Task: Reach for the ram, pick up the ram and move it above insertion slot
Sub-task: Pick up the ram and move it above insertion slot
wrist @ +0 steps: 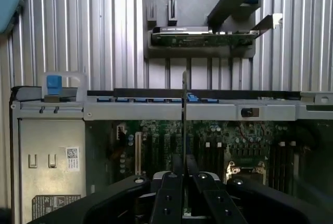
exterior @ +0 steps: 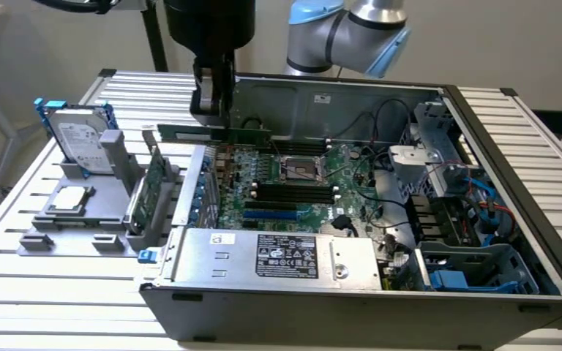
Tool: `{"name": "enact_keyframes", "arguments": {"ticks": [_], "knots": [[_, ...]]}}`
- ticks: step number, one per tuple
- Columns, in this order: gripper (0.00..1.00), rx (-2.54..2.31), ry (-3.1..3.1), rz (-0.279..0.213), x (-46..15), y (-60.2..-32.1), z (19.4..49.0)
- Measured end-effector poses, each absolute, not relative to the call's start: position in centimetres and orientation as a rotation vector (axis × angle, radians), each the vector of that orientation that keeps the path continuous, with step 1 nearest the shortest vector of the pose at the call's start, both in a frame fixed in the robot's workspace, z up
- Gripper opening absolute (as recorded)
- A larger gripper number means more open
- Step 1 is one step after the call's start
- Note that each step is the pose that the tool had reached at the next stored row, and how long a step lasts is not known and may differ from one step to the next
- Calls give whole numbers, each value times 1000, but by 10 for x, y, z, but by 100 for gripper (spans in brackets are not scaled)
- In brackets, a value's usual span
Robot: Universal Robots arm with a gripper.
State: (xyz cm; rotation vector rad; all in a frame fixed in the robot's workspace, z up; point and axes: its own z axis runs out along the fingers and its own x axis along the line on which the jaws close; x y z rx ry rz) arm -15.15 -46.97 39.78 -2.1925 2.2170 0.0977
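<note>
Exterior view is showing you the slatted surface (exterior: 515, 139) carrying the open computer case (exterior: 359, 292), with the arm's grey and blue joints (exterior: 350, 29) hanging over the case's far wall. Inside, the green motherboard (exterior: 291, 190) is lying flat. To the exterior view's left of the case, a grey fixture (exterior: 85, 212) is holding a hard drive (exterior: 76, 139) upright, and a larger green card (exterior: 149, 194) is standing in it on edge.

Your gripper (exterior: 213, 110) is hanging above the far left part of the case, and it is closed on the ram (exterior: 213, 134), which is hanging clear of the board. The stick's long axis is running left to right in the exterior view, level with the surface. The wrist view is looking along its thin edge (wrist: 184, 125), pinched between the two black fingers (wrist: 167, 198).

The insertion slot (exterior: 286, 191) is one of the parallel black sockets on the motherboard, farther from you and toward the exterior view's right of the gripper, and lower than the stick. Its length appears to be running roughly the same way as the ram's. Cables (exterior: 388, 153) and the CPU socket (exterior: 306, 170) are sitting close by the sockets; I judge the silver power supply (exterior: 281, 256) at the near wall well clear.
</note>
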Motion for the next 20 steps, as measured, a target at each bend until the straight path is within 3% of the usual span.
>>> {"name": "enact_keyframes", "arguments": {"ticks": [20], "knots": [[14,-2193,2217,98,-88,-420,385]]}}
